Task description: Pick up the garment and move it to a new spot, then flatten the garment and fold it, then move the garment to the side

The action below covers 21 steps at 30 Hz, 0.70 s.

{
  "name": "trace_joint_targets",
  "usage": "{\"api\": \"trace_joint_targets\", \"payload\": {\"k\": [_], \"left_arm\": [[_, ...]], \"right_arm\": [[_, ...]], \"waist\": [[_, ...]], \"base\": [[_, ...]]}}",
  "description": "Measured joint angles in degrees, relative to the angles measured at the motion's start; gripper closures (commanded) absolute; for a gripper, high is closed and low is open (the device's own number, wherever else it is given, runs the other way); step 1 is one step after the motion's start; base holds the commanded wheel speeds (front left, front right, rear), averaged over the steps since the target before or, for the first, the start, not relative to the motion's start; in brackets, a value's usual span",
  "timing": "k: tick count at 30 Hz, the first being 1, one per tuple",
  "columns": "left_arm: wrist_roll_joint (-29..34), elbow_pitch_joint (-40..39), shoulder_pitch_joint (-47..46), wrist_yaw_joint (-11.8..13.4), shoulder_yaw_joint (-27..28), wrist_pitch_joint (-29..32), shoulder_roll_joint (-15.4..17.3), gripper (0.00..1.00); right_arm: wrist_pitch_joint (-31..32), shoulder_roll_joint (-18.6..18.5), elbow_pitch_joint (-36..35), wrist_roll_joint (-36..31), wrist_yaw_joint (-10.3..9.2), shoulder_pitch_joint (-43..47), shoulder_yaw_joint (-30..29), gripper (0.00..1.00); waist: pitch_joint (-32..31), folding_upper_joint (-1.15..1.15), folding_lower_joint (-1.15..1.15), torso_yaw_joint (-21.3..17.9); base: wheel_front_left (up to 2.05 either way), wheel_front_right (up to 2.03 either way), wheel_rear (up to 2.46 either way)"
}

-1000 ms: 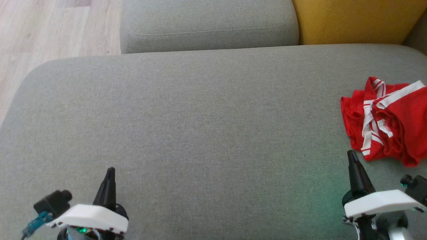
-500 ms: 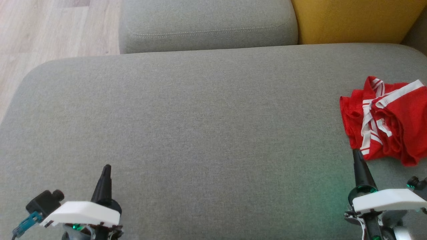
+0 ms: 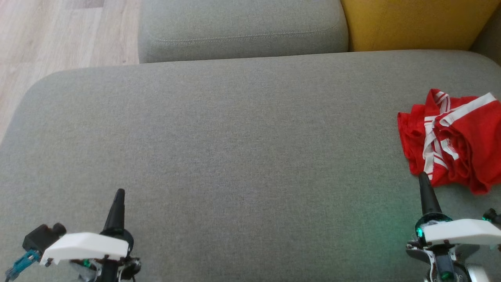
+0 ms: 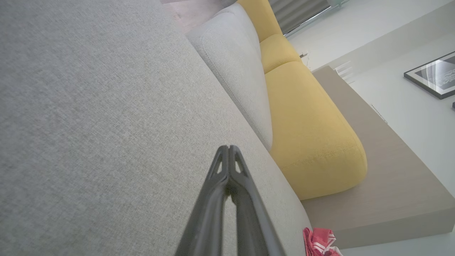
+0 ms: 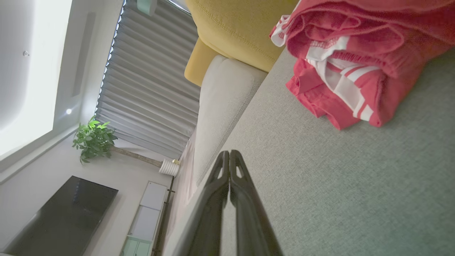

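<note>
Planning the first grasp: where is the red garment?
The red garment lies bunched at the head view's far right on the grey sofa seat, just beyond the right end effector.

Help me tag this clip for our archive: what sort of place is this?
Probably a home living room: a grey sofa with a yellow cushion, a dark flat screen on the wall, and a potted plant beside window blinds.

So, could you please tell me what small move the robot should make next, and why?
Probably open the right gripper. Its fingers are shut, with the tip close to the near edge of the crumpled garment, which lies unheld on the sofa. The left gripper is far off, so the right one seems best placed to grasp.
</note>
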Motion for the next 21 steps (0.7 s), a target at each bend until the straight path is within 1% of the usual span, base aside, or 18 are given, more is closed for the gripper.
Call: {"api": "trace_joint_targets", "payload": {"k": [14, 21], "left_arm": [[-9.4, 0.6, -1.1, -0.9, 2.0, 2.2, -0.5, 1.0], [-14.1, 1.3, -1.9, -1.9, 2.6, 3.4, -0.7, 1.0]], "right_arm": [[0.2, 0.0, 1.3, 9.2, 0.0, -1.2, -1.1, 1.0], [0.7, -0.1, 1.9, 14.0, 0.0, -2.1, -1.4, 1.0]], "waist": [[0.0, 0.0, 0.0, -0.2], [0.1, 0.0, 0.0, -0.4]], "base": [[0.0, 0.0, 0.0], [0.0, 0.0, 0.0]]}}
